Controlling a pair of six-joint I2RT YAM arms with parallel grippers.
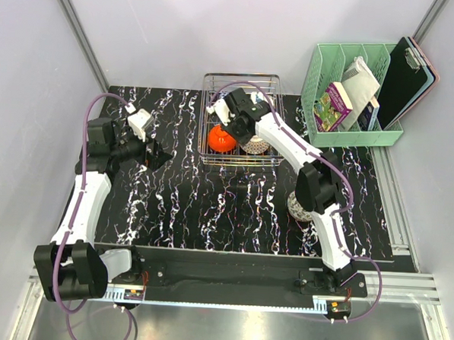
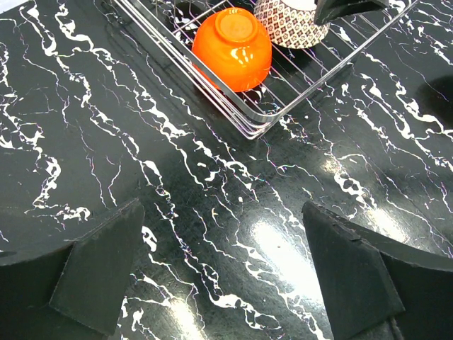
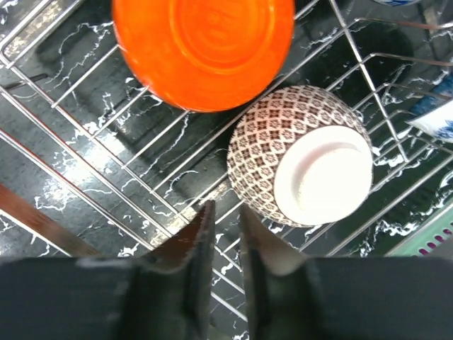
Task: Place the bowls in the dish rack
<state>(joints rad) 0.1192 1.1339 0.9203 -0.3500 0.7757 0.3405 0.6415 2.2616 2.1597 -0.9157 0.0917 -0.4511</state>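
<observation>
Bowl (overhead only) outside dish rack.

No legible text, number or brand is recorded in any view.

Print is noted on the purple package standing in the mint-green organiser, but it is too small to be read from the top view. Only patterns, not characters, are seen on the netted bowl, and the orange bowl in the dish rack is plain. Only white veining is carried by the marbled table surface.
</observation>
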